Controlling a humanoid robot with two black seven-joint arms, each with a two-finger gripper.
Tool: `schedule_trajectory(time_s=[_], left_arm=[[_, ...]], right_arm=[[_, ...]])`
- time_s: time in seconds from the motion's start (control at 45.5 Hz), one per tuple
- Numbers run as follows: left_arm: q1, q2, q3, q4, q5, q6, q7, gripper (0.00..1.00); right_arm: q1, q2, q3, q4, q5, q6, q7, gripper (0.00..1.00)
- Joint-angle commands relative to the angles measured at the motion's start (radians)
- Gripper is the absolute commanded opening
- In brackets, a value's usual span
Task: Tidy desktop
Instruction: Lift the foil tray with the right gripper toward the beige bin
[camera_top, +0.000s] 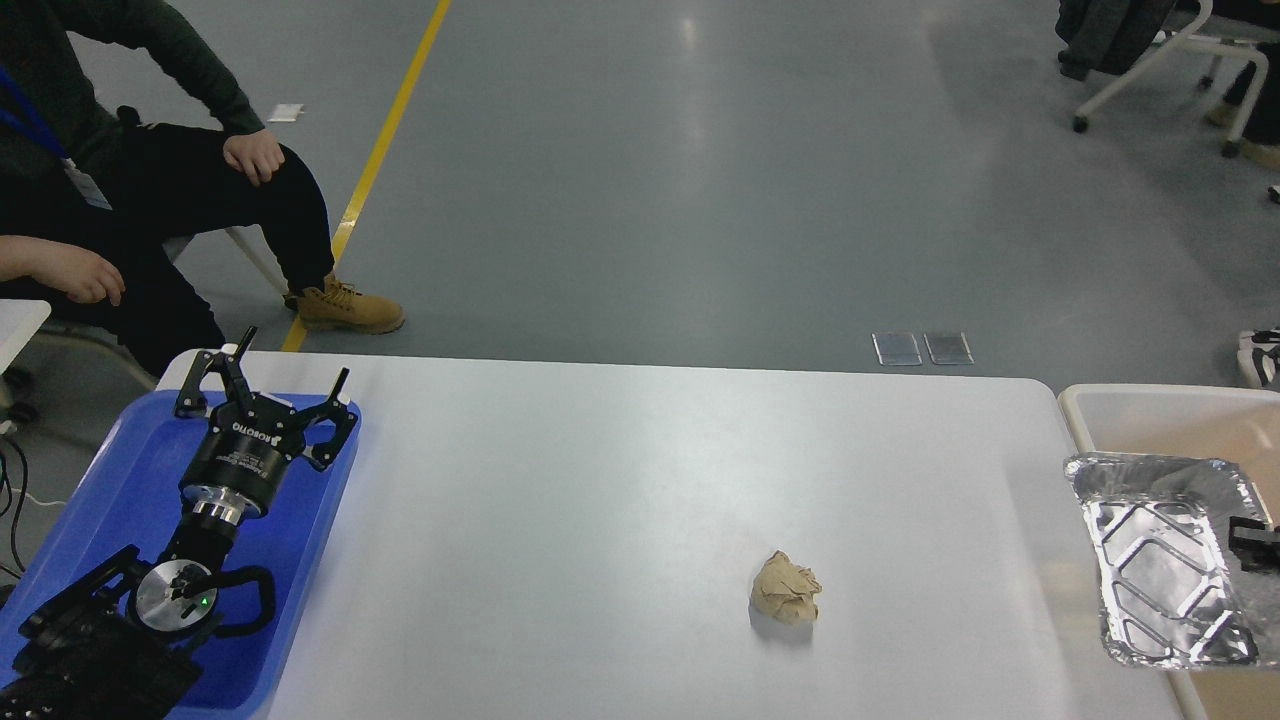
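The desktop (600, 470) is a wide white-grey tabletop. A crumpled beige paper ball (786, 590) lies on it, right of centre near the front. My left gripper (283, 374) is open and empty above the far end of a blue tray (110, 490) at the left. My right gripper (1256, 542) shows only as a small black part at the right edge. It is shut on the rim of a crinkled foil tray (1160, 560), which hangs past the desktop's right edge, over the beige bin (1110, 396).
A seated person (150, 190) with tan boots is beyond the table's far left corner. Chairs stand on the grey floor at the far right. A yellow floor line runs behind the table.
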Motion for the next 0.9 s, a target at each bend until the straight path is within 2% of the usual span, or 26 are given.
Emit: schedule_trajectory(time_s=[0.0,0.242,0.527,0.615,0.879], left_arm=[[0.0,0.0,0.0,0.0,0.0,0.0,0.0,0.99],[0.0,0.0,0.0,0.0,0.0,0.0,0.0,0.99],[0.0,0.0,0.0,0.0,0.002,0.0,0.0,0.99],[0.0,0.0,0.0,0.0,0.0,0.0,0.0,0.99],[0.0,0.0,0.0,0.0,0.0,0.0,0.0,0.99]], right_arm=[[0.184,-0.153,-0.001,0.052,-0.045,0.176,0.002,0.0],[0.371,-0.242,0.001,0.052,-0.101,0.366,0.0,0.0],[0.51,-0.278,0.01,0.052,-0.146,0.503,-0.004,0.0],[0.547,-0.285,0.01,0.052,-0.155,0.534,-0.004,0.0],[0.636,-0.285,0.011,0.044,-0.183,0.534,-0.009,0.0]])
